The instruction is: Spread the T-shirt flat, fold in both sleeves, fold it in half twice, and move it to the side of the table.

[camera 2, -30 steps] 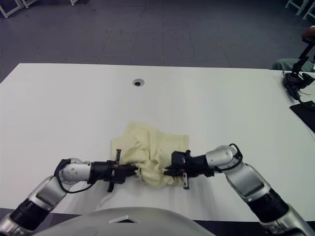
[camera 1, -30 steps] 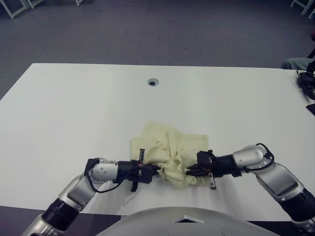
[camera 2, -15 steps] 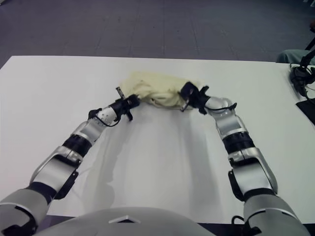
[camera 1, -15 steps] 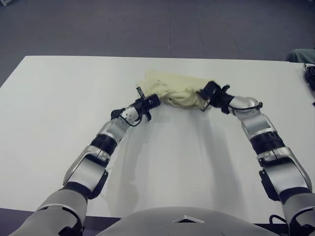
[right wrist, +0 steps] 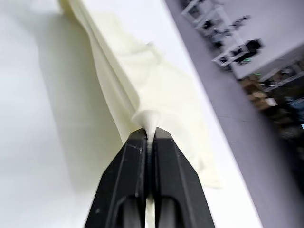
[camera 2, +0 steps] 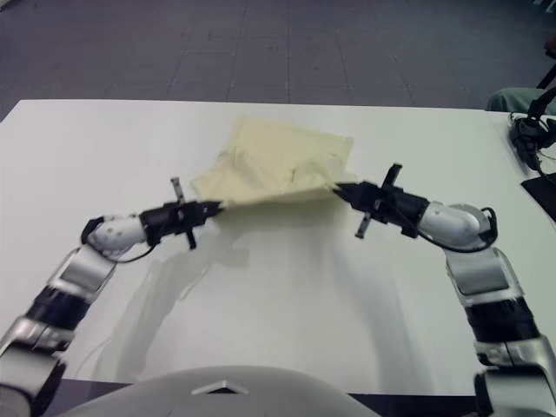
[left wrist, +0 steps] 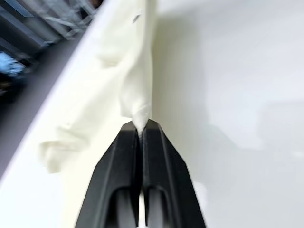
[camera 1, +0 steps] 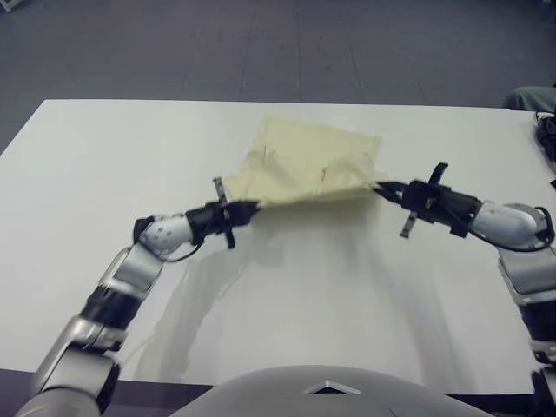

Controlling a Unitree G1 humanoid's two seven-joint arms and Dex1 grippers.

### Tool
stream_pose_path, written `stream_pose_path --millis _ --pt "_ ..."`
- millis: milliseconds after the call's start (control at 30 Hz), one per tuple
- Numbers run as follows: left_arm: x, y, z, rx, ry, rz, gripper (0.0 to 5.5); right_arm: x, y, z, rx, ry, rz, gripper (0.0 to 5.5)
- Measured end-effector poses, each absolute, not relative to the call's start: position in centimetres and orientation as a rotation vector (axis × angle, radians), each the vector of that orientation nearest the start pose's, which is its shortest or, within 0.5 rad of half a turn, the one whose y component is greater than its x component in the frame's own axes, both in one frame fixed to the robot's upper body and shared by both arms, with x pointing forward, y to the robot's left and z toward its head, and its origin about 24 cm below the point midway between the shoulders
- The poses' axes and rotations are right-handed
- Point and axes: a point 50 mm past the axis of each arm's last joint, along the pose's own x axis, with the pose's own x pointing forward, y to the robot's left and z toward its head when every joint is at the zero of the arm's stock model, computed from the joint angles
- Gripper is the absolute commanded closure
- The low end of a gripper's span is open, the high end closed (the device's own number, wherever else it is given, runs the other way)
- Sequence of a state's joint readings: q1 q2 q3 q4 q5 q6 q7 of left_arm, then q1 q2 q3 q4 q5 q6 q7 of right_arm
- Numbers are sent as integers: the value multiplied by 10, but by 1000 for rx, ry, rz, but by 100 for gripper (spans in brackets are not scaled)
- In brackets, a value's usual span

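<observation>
You've got both jaws clamped tight: left gripper (camera 1: 250, 208) pinching one corner of the single T-shirt (camera 1: 308, 161), right gripper (camera 1: 382, 188) pinching the other, cloth stretched between them.

T-shirt (camera 1: 313, 161): sleeves and neckline cannot be told apart among the folds; underside of the lifted near edge hidden. Pinched cloth: the part inside the left gripper (camera 1: 254, 207) and the right gripper (camera 1: 380, 187) is covered by the pressed-together fingers (a small tuft pokes out past each pair in the wrist views). Table (camera 1: 130, 139): right end cut off by the picture's edge. Dark gear (camera 2: 528, 139) with cables at that end: partly cropped, kind not determinable. Room beyond the table in the wrist views: blurred, with furniture frames at most.
</observation>
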State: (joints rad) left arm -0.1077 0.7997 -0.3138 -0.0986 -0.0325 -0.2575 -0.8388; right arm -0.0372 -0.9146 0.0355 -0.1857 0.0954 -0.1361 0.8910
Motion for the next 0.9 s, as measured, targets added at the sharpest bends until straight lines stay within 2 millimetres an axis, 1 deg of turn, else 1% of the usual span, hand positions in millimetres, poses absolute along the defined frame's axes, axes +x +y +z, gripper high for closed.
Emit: stream_pose_path --millis 33,67,100,167,200,233,333,467,567,733,767,800,900 --pt "213 182 84 845 55 -1293 550 220 -227 126 -917 117 1075 548" --pt "201 188 85 856 92 -1348 550 208 -228 124 -930 158 1129 548" --pt "183 195 87 875 159 -1427 550 189 -228 120 -940 231 1215 548" --pt "161 199 87 899 259 -1531 550 159 -228 112 -956 352 1333 548" --pt "152 199 85 907 295 -1565 550 147 -229 109 -944 412 1373 548" --pt "145 197 82 913 315 -1581 550 140 -229 108 -929 448 1395 548" --pt "132 191 78 909 351 -1610 550 128 -231 103 -922 536 1424 548" --pt "118 184 70 866 387 -1656 550 109 -230 91 -909 633 1472 548" --pt "114 182 68 843 400 -1658 550 105 -228 84 -934 645 1474 548" --pt "106 179 67 798 421 -1665 550 98 -225 83 -939 649 1479 548" --pt "103 179 66 782 428 -1670 550 96 -224 83 -936 653 1480 515" --pt "101 179 66 770 434 -1671 529 96 -223 83 -934 657 1477 512" --pt "99 179 65 731 453 -1666 489 96 -222 83 -926 664 1466 471"
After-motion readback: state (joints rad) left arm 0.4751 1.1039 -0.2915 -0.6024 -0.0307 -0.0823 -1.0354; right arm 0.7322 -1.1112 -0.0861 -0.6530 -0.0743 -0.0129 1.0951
